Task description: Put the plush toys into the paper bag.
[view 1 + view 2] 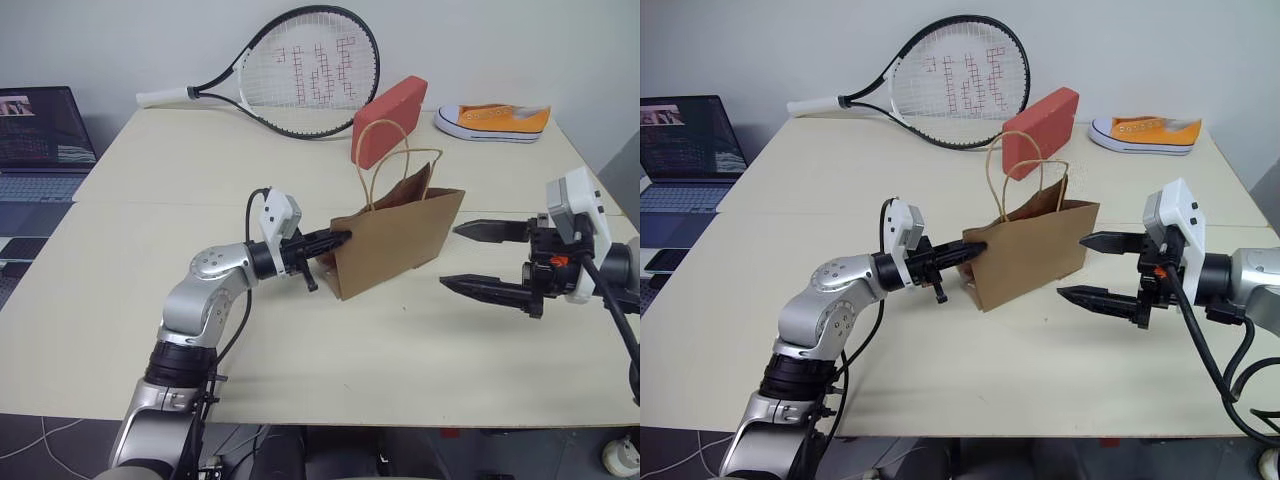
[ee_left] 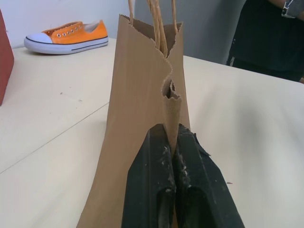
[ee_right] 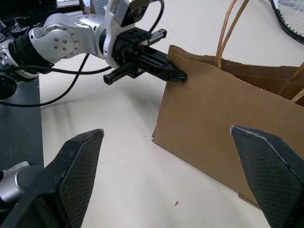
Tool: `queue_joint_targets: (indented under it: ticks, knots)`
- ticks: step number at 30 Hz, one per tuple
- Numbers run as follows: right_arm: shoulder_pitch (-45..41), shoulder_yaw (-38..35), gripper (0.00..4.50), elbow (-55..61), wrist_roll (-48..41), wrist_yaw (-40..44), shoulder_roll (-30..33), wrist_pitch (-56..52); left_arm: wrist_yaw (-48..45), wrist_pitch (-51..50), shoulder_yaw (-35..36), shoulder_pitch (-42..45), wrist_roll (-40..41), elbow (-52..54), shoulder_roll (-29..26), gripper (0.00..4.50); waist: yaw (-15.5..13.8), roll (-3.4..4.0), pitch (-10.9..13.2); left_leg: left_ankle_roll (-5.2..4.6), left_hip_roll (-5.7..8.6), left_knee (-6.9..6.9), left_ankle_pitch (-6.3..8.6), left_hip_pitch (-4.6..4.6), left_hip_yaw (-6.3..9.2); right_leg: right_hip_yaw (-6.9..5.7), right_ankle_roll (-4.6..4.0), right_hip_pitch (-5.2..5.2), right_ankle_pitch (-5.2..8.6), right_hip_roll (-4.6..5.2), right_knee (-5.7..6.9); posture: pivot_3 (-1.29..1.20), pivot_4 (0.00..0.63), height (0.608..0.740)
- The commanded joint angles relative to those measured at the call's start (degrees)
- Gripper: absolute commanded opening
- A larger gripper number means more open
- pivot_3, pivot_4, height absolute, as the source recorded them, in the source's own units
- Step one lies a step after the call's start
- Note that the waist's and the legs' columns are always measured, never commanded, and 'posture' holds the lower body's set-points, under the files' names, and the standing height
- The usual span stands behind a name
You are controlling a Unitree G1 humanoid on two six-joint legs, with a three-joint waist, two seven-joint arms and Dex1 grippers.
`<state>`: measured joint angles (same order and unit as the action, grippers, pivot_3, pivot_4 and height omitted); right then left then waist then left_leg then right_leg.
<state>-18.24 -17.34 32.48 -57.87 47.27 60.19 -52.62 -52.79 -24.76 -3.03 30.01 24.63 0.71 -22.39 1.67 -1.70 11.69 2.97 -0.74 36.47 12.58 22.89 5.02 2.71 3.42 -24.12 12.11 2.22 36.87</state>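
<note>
The brown paper bag [image 1: 395, 240] stands upright in the middle of the table, its cord handles [image 1: 385, 160] rising above it. My left gripper [image 1: 340, 240] is shut on the bag's left side edge near the top; the left wrist view shows its two black fingers [image 2: 152, 171] pinching the folded paper. On the bag's right side my right gripper [image 1: 449, 256] is open and holds nothing. Its fingertips point at the bag, a short gap away. The plush toys are out of view.
At the back of the table lie a tennis racket [image 1: 300, 75], a red block [image 1: 388, 120] just behind the bag, and an orange-and-white sneaker [image 1: 495, 120]. A laptop [image 1: 40, 140] sits off the table's left side. A person in dark clothing [image 2: 270, 38] stands beyond the table.
</note>
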Motion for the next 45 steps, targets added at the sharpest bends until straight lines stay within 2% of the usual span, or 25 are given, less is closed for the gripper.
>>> queue_joint_targets:
  ticks: [1,5,8,15,18,24,27,32,41,45]
  knots:
    - [1.08,-0.96,4.5,1.81,2.23,-0.6,-0.19,2.36,-1.91,1.78,0.98,1.73,0.56,-1.18,-0.88,0.01,-0.01,0.0,0.0,0.0,0.0,0.0,0.0,0.0,0.0,0.0,0.0,0.0,0.0,0.0,0.0,0.0,0.15,0.74]
    - [3.11,-1.71,4.5,3.26,8.23,-2.54,-2.72,8.41,-5.58,0.84,2.4,3.63,3.75,-2.96,-1.37,0.01,0.04,-0.01,0.0,0.0,0.0,0.0,0.0,0.0,-0.01,0.0,0.02,0.0,-0.01,0.0,0.0,0.0,0.15,0.74]
    - [7.73,-5.48,4.5,5.39,10.03,-1.35,-2.71,10.26,-11.63,-0.7,1.01,6.06,5.66,-4.15,-2.55,0.01,-0.12,0.0,0.0,0.0,0.0,0.0,0.0,0.02,0.01,-0.01,0.02,-0.01,-0.01,0.0,0.0,0.0,0.15,0.74]
    - [20.76,-25.23,4.5,10.95,-2.26,3.26,1.24,-0.63,-24.11,3.42,-4.15,13.46,1.97,-15.18,-3.52,0.01,-0.5,-0.02,-0.01,0.0,0.04,0.01,0.0,0.04,0.03,-0.01,-0.01,0.03,0.01,0.01,0.0,0.0,0.15,0.74]
    - [25.53,-31.22,4.5,13.27,-4.29,3.64,1.14,-2.58,-26.81,7.11,-5.55,16.13,-0.69,-21.43,-2.85,0.01,-0.42,-0.02,-0.01,0.0,0.04,0.04,0.0,0.01,0.03,-0.02,-0.26,0.05,0.15,0.01,0.01,0.0,0.15,0.74]
    - [29.23,-33.83,4.5,15.69,-5.52,0.98,0.11,-2.35,-30.45,11.97,-7.32,17.39,-4.45,-26.74,-2.59,0.01,0.03,-0.03,-0.02,0.0,0.02,0.15,0.0,0.02,-0.02,0.01,-0.27,0.06,0.16,0.01,0.0,0.0,0.15,0.74]
    - [29.43,-32.48,4.5,15.85,-5.21,0.1,0.07,-1.7,-31.38,9.61,-7.43,17.47,-4.45,-26.57,-2.69,0.01,-0.03,-0.03,-0.02,0.0,0.02,0.2,0.0,0.05,-0.01,0.02,-0.27,0.07,0.16,0.01,-0.01,0.0,0.15,0.74]
    - [28.05,-29.94,4.5,14.41,-4.3,0.19,1.04,-0.31,-30.04,10.96,-6.17,17.59,-6.04,-27.04,-3.46,1.1,-0.01,-0.03,-0.02,0.0,0.02,0.23,0.0,0.05,-0.01,0.03,-0.27,0.06,0.16,0.01,0.0,0.0,0.15,0.74]
    - [21.76,-23.42,4.5,7.46,0.98,1.95,4.33,4.25,-28.44,13.51,-4.53,13.9,-8.4,-22.79,-9.16,3.82,0.1,-0.02,-0.01,0.0,0.0,0.22,0.0,0.04,-0.01,0.02,-0.27,0.06,0.16,0.01,0.0,0.0,0.15,0.74]
    - [20.1,-21.52,4.5,2.77,6.02,6.31,7.19,7.3,-25.81,12.98,-1.7,10.4,-8.61,-18.61,-14.43,3.82,0.11,-0.03,-0.01,0.0,-0.01,0.19,0.0,0.05,-0.01,0.02,-0.27,0.03,0.16,0.01,0.0,0.0,0.15,0.74]
